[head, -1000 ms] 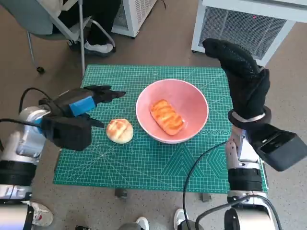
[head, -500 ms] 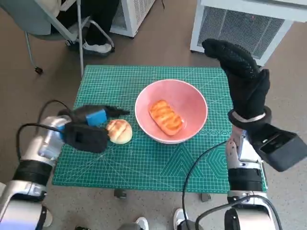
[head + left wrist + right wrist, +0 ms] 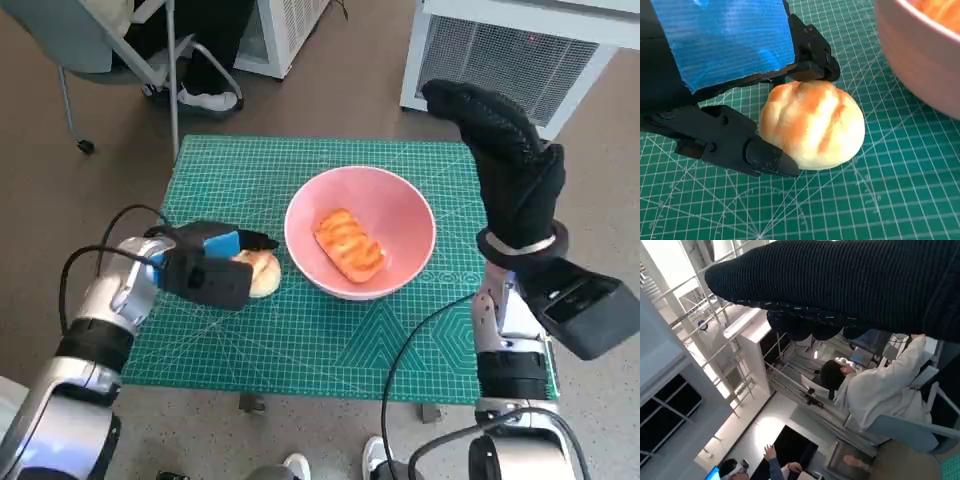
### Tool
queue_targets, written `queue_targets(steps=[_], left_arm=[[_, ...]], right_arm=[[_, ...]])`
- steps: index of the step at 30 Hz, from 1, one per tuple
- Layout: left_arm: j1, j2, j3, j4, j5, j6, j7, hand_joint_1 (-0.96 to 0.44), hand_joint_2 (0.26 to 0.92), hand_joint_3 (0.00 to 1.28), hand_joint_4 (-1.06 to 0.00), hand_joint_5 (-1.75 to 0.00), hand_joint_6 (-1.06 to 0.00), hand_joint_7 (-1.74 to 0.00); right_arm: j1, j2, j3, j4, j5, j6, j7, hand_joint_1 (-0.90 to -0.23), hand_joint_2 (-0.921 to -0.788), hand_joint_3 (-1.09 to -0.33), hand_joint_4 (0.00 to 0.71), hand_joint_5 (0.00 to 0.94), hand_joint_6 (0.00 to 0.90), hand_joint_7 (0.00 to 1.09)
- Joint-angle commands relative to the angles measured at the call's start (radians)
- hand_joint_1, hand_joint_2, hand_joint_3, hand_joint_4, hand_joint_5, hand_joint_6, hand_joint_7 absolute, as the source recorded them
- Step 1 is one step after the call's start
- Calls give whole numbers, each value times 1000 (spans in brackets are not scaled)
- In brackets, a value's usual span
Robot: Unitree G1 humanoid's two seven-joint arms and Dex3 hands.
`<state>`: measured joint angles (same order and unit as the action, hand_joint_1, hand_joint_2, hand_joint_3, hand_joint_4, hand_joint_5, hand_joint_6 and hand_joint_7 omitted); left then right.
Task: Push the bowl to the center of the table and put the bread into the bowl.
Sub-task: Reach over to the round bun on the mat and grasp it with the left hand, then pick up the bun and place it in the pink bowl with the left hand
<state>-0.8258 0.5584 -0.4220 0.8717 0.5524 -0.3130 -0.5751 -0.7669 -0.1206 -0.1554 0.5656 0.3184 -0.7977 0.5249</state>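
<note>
Bread is seen in two pieces in the head view: a glazed oblong loaf (image 3: 349, 244) already lies inside the pink bowl (image 3: 410, 205), and a round bun (image 3: 265, 272) rests on the green cutting mat (image 3: 330, 340) just beside the bowl's left wall. The bowl is judged to sit near the mat's middle, so the push appears done. The left hand (image 3: 212, 262) is laid over the bun, presumably to take it up. The right hand (image 3: 505, 160) is raised upright, well clear of the bowl, nothing is held in it, and its fingers are curled over at the top; room is thereby left above the bowl. Bare mat lies in front of the bun.

From the left wrist view, the bun (image 3: 812, 125) is bracketed by the black fingers (image 3: 765, 155) on two sides, apparently touching it; it still rests on the mat, so a grip is judged as forming. The bowl wall (image 3: 920, 65) stands close by and must be cleared by a lift.

From the right wrist view, only the glove (image 3: 850, 285) and people in the room are shown.
</note>
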Motion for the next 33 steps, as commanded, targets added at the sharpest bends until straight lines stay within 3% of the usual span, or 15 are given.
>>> queue_targets(steps=[1,2,4,5,10,23,24,27,33], left_arm=[[11,-19,-29,37,11,-3,-29,-242,875,27,-771,-247,-598,-644],[9,-17,-29,41,9,-10,-28,-300,898,90,-746,-421,-591,-977],[6,-12,-27,47,5,-23,-23,-154,909,109,-685,-784,-569,-1141],[4,-9,-26,49,5,-29,-20,-99,913,112,-662,-916,-572,-1197],[-14,21,-11,46,-1,-63,-2,-17,919,118,-607,-1127,-596,-1269],[-70,123,147,-213,-109,-55,-23,0,919,75,-649,-1271,-663,-1065],[-74,124,162,-235,-120,-54,-17,0,920,133,-582,-1361,-601,-1113],[-88,113,206,-310,-158,-55,4,0,914,103,-618,-1351,-663,-1020],[-116,57,227,-375,-188,-79,54,0,918,73,-658,-1245,-659,-1089]], right_arm=[[21,-6,-1,3,2,9,2,-566,-921,-842,235,3,-1,603],[22,-5,-1,4,2,9,2,-566,-921,-842,235,3,-1,604],[23,-5,-1,3,2,9,2,-566,-921,-841,235,4,-1,605],[23,-4,-1,3,2,9,1,-563,-921,-842,235,4,-1,605],[26,-4,0,-4,1,11,-2,-551,-921,-848,234,3,-1,605],[27,-4,-2,-10,4,19,-1,-554,-921,-843,233,3,-1,602],[27,-4,-2,-9,3,19,-1,-557,-921,-841,233,3,-1,603],[23,-4,-3,-2,1,17,-1,-561,-921,-838,234,4,-1,605],[15,-2,-3,10,-2,13,-2,-565,-921,-835,235,5,-1,606]])
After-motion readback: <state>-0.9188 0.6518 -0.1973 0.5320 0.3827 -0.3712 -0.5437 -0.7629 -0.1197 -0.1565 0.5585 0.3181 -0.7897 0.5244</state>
